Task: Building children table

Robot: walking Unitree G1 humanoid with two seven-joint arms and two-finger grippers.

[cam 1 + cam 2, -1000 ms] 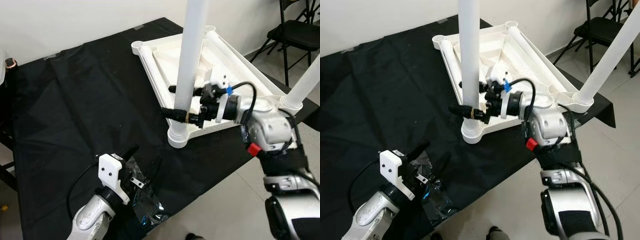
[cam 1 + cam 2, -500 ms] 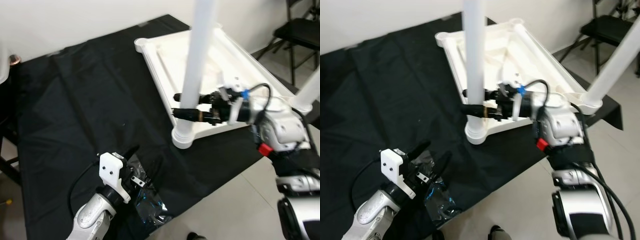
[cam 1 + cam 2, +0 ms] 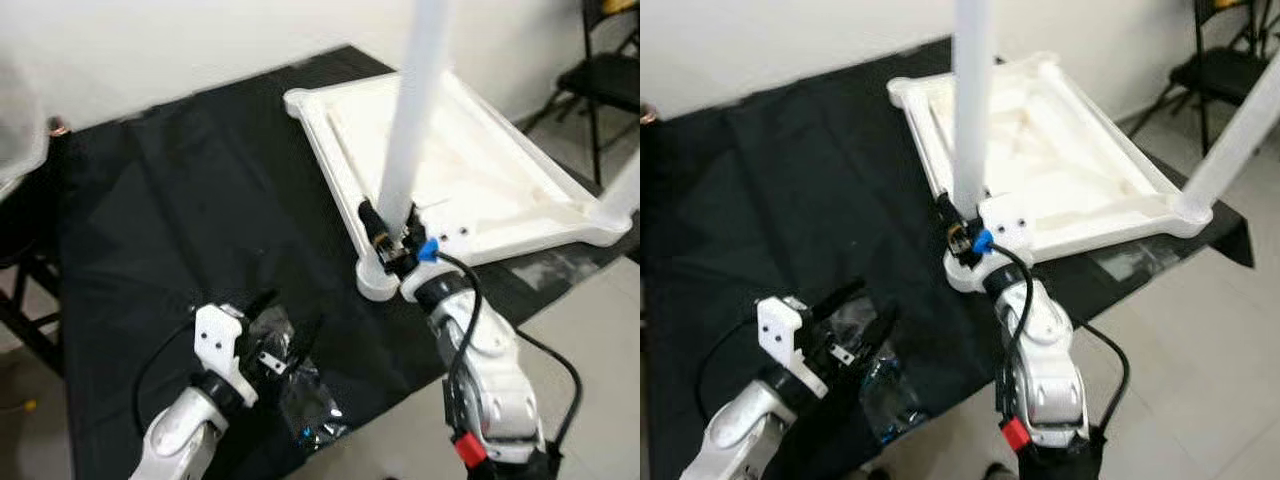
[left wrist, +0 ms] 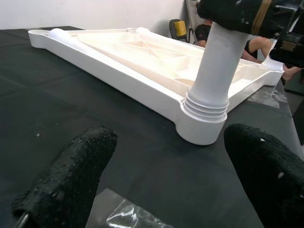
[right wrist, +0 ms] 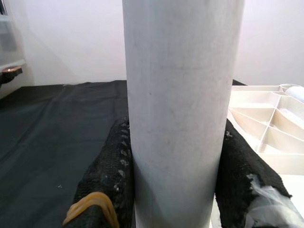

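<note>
A white plastic tabletop [image 3: 500, 170] lies upside down on a black cloth [image 3: 180, 200]. A white table leg [image 3: 412, 110] stands upright in its near corner socket [image 3: 378, 282]. My right gripper [image 3: 392, 232] is shut on this leg just above the socket, with one black finger [image 5: 107, 175] on each side of the leg [image 5: 180, 109]. A second leg [image 3: 1235, 145] sticks up at the far right corner. Low on the left, my left gripper [image 3: 288, 318] hangs open over a clear plastic bag [image 3: 305, 395], its fingertips [image 4: 71, 180] spread wide and facing the socket [image 4: 199, 128].
The cloth-covered table ends just in front of the socket, with pale floor [image 3: 590, 330] beyond that edge. A black folding chair [image 3: 610, 70] stands at the back right. Part of a person [image 4: 259, 45] shows behind the tabletop in the left wrist view.
My right arm has swung from the right side of the leg round to its near side, still shut on it. The camera has shifted. The left gripper has stayed over the bag.
</note>
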